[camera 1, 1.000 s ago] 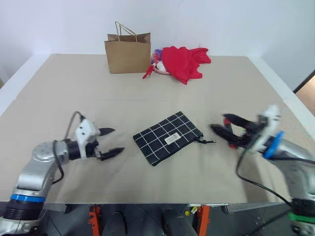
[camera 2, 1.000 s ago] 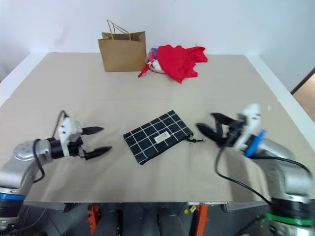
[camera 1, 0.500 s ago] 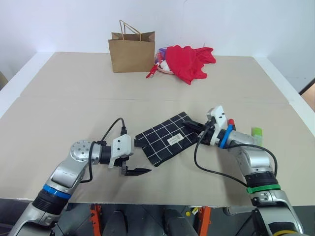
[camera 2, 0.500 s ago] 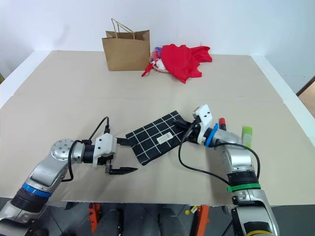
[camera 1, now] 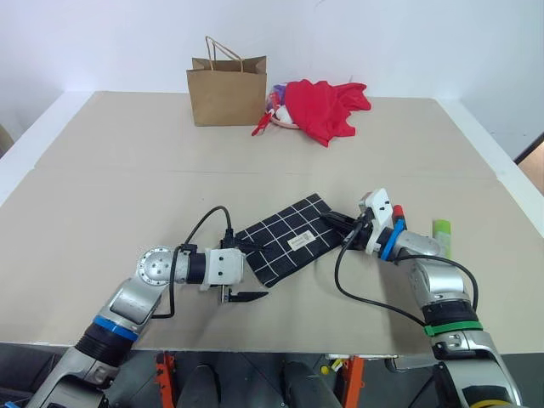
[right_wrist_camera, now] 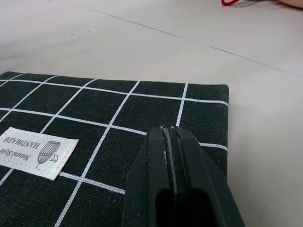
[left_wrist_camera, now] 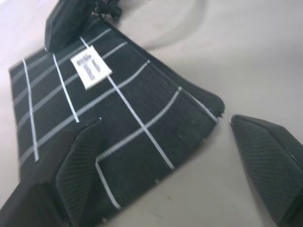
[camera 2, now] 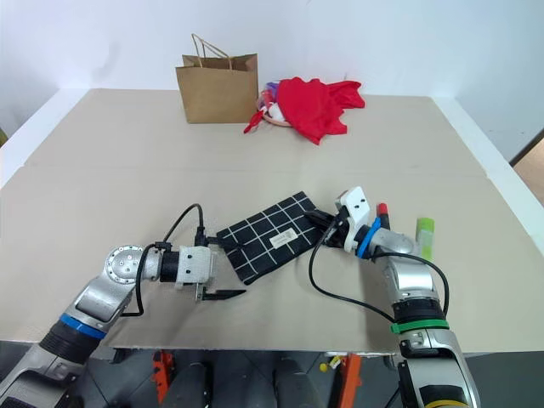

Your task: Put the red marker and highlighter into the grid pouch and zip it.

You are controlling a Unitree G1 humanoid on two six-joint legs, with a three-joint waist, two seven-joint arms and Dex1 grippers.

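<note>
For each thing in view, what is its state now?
grid pouch: flat on the table, label up
red marker: lying outside the pouch
highlighter: lying outside the pouch
left claw: open, straddling a pouch corner
right claw: shut, over the pouch
paper bag: upright

The table [camera 1: 102, 170] is being viewed from the head, forward and downward, by both eye views. The grid pouch [left_wrist_camera: 94, 109] is being framed closely by each wrist view from opposite ends, and is being shared by all views.
</note>
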